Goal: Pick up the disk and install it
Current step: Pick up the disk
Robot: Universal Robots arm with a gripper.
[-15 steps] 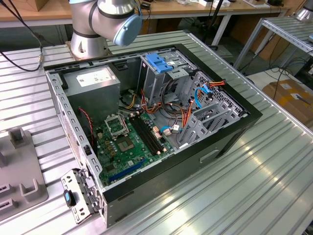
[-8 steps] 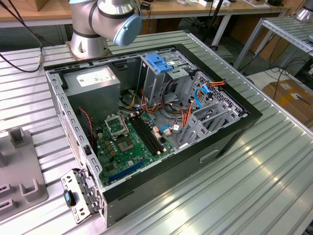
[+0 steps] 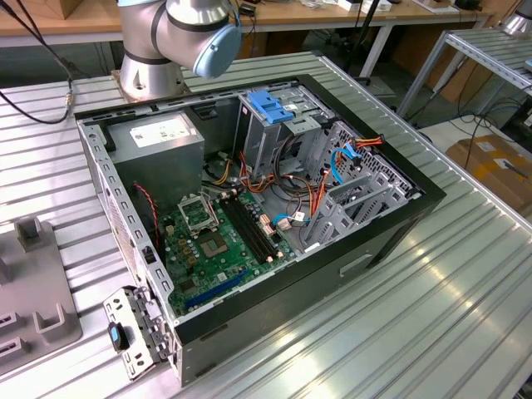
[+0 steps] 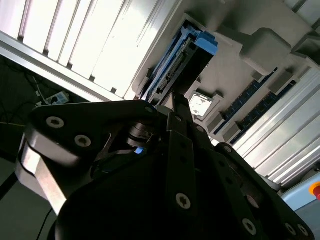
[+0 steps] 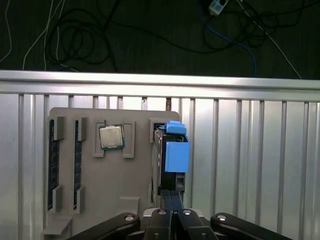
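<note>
disk spot: disk (image 5: 171, 160) parked on its edge in a slot of the grey tray (image 5: 135, 175), out on the ribbed table (image 5: 250, 165), just beside the processor chip (image 5: 111, 136)
gripper: gripper (image 5: 172, 196) right at the near end of the disk, lined up with it; looks pinched shut, tips together, nothing visibly between them
long axis: lying flat along the tray, straight out from the gripper toward the table's edge rail, parallel to the memory sticks (image 5: 52, 165)
facing: broad faces turned sideways, one toward the chip; light-blue tab up at the end far from the gripper, thin edge upward
risk 1: probably a bump or skid on that thin top edge, thanks to closed tips with no gap to straddle it
risk 2: a grab on the blue plastic alone, so flexing or popping off the frame, maybe
risk 3: cocking and jamming in the slot from any off-centre pull
risk 4: over in the computer case (image 3: 391, 241), loose orange cables (image 3: 320, 195) crowding the drive cage (image 3: 357, 204), likely to snag or block a sliding disk
</note>
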